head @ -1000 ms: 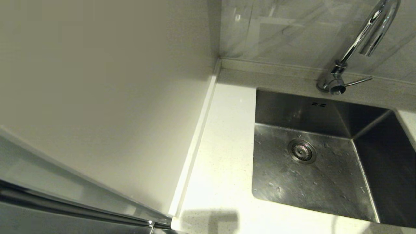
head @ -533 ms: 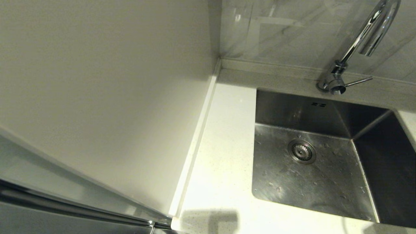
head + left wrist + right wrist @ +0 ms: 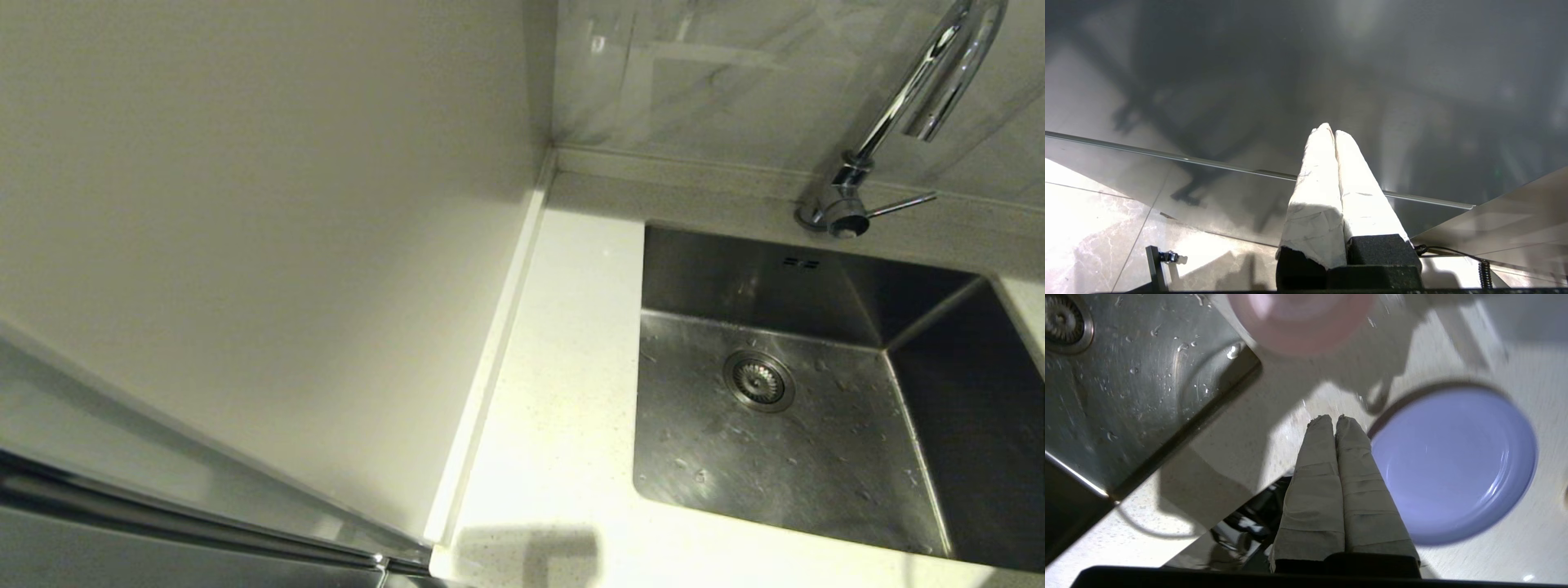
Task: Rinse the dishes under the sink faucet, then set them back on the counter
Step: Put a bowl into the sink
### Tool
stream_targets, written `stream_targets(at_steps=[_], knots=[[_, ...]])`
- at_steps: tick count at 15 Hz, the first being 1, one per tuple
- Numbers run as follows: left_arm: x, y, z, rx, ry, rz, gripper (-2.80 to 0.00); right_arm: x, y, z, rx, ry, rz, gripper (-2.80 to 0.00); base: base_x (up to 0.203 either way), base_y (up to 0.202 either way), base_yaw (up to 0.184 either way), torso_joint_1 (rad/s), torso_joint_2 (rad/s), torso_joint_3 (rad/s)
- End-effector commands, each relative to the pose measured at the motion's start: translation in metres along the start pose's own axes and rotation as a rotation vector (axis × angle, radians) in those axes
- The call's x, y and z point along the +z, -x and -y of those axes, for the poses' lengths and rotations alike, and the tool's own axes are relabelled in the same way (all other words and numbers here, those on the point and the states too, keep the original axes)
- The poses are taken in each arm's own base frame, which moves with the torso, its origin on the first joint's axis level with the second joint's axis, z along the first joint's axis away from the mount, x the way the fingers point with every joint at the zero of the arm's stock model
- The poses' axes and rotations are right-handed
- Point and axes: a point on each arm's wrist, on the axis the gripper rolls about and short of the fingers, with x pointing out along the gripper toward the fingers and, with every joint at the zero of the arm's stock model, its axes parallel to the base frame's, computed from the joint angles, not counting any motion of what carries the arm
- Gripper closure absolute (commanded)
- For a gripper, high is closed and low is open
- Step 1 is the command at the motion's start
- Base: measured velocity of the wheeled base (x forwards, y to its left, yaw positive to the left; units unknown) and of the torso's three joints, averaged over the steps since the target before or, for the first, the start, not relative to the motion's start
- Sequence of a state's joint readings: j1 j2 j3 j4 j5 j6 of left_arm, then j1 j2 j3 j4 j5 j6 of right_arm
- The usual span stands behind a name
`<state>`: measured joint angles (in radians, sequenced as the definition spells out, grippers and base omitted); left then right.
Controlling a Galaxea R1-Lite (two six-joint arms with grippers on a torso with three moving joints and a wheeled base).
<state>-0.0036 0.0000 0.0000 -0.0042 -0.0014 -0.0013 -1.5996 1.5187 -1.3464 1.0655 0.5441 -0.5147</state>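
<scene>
In the head view the steel sink [image 3: 816, 457] lies empty, its drain strainer [image 3: 758, 380] showing, with the chrome faucet [image 3: 906, 114] behind it on the white counter [image 3: 563, 367]. Neither gripper nor any dish appears there. In the right wrist view my right gripper [image 3: 1331, 418] is shut and empty above the counter [image 3: 1241, 453], between the sink [image 3: 1126, 384] corner and the lilac plate [image 3: 1453, 465]. The pink bowl [image 3: 1300, 318] sits beyond on the counter. The blue-grey bowl is out of view. My left gripper [image 3: 1329, 130] is shut, hanging by a dark cabinet front.
A plain beige wall panel [image 3: 269, 245] stands left of the counter, with a raised rim [image 3: 490, 359] along it. A marbled backsplash [image 3: 718, 73] runs behind the faucet. Water drops cover the sink floor. A tiled floor [image 3: 1094, 228] shows under the left gripper.
A faint shadow at the sink's near right edge in the head view has slid off and gone. My right gripper has moved lower and sideways, and turned.
</scene>
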Motion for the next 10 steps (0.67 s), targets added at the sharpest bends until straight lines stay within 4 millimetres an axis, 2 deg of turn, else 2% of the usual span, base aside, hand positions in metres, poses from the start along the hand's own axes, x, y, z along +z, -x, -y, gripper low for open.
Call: stream_targets(at_steps=[1, 2, 5, 10], knots=[[-0.001, 0.000, 0.000, 0.000, 0.000, -0.003, 0.00, 0.010, -0.010, -0.003, 0.027, 0.049, -0.030, 0.00, 0.000, 0.000, 0.000, 0.000, 0.00, 0.000], [-0.001, 0.000, 0.000, 0.000, 0.000, -0.003, 0.00, 0.011, -0.013, -0.004, 0.034, 0.055, -0.036, -2.80, 0.000, 0.000, 0.000, 0.000, 0.00, 0.000], [-0.001, 0.000, 0.000, 0.000, 0.000, -0.003, 0.00, 0.015, -0.020, -0.005, 0.056, 0.068, -0.055, -2.80, 0.000, 0.000, 0.000, 0.000, 0.00, 0.000], [-0.001, 0.000, 0.000, 0.000, 0.000, -0.003, 0.00, 0.036, -0.038, -0.009, 0.081, 0.164, -0.003, -2.80, 0.000, 0.000, 0.000, 0.000, 0.00, 0.000]])
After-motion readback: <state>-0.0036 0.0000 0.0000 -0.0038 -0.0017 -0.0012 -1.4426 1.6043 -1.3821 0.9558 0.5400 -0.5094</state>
